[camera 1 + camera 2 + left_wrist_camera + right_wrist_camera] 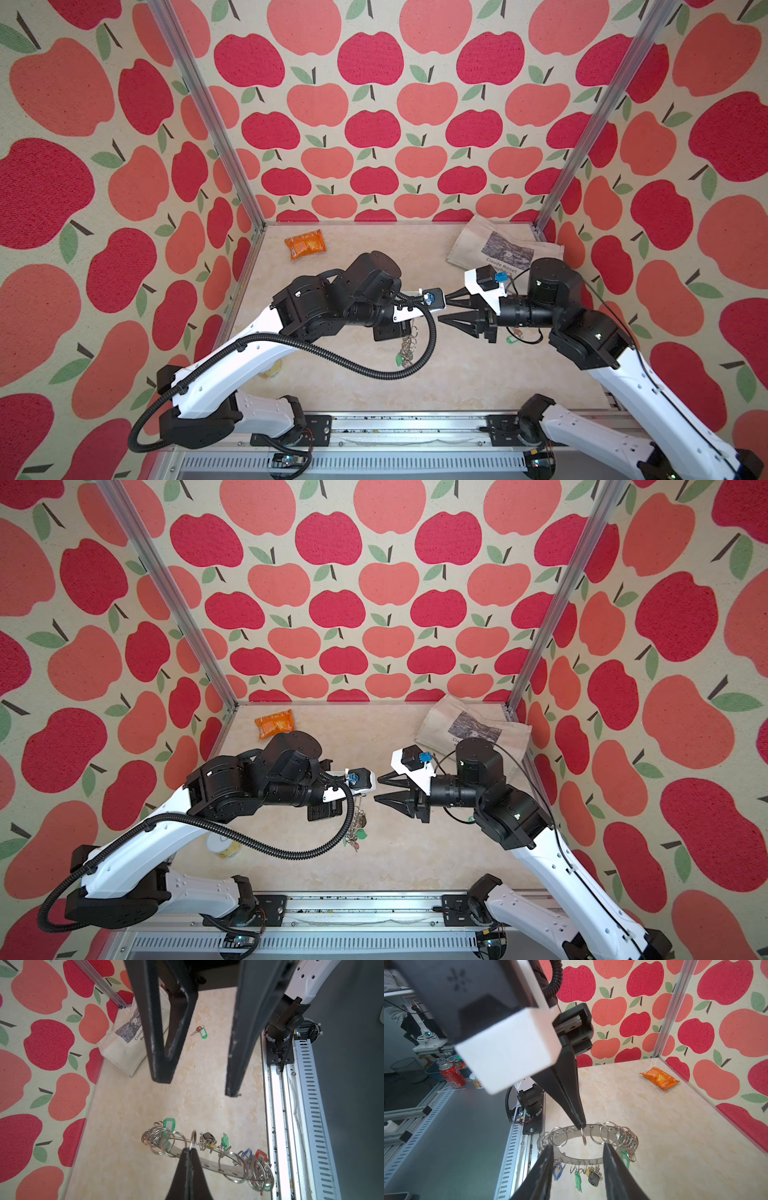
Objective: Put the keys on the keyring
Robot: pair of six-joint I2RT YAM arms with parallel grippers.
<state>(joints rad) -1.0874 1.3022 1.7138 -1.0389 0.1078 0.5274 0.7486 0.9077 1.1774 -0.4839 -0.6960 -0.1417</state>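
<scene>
- In the left wrist view, the left end effector [189, 1150] is clenching the rim of the keyring [209, 1164], with its jaws pressed together on the disc's edge. Keys [208, 1137] with green, yellow, blue and red tags are hanging from the wire rings. The right end effector [197, 1086] is hovering beyond the keyring, released, with its jaws standing wide apart and holding nothing. Further on, one loose key [199, 1030] with a green tag is lying flat on the table [124, 1126], near a cloth bag [124, 1047] that is leaning in the corner by the wall.
- In the right wrist view, the keyring [571, 1131] is hanging ahead of the two right jaws. I cannot tell whether they are touching the disc. The left tip is pinching the far rim. Bare table is stretching away to an orange packet [659, 1078] near the wall, and on the other side the metal rail [512, 1147] is running close to the keyring.
- In both top views, the two end effectors are facing each other over the middle of the table, near but apart. The keyring [409, 348] [357, 827] is dangling under the left one. The loose key [512, 340] is lying under the right arm. A wide bare stretch of table is lying between the keyring and the front rail [395, 432].
</scene>
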